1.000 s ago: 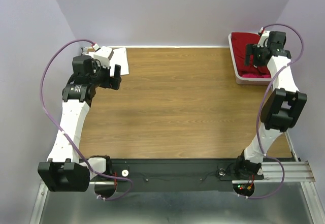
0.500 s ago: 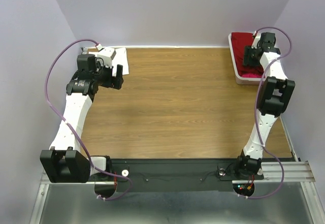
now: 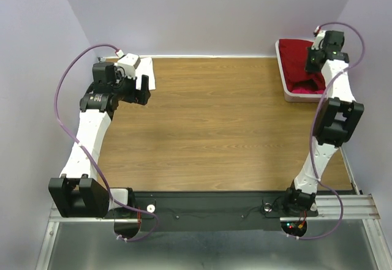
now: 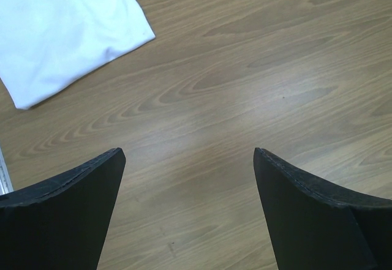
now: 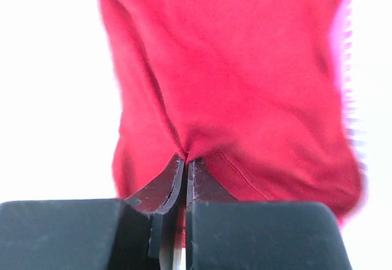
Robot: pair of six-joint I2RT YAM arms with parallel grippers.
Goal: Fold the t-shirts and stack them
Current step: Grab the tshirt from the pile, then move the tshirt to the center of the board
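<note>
Right gripper (image 5: 185, 158) pinched on red shirt (image 5: 245, 80) — thin fold, may slip on lift. Left gripper (image 4: 187, 157) wide open.

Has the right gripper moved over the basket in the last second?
Yes. The right gripper has shifted toward the far end of the white basket, now pinching the dark red t-shirt.

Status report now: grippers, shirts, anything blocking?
Right gripper shut on dark red t-shirt in basket. Left gripper open, empty, near folded white t-shirt. Nothing blocking seen.
</note>
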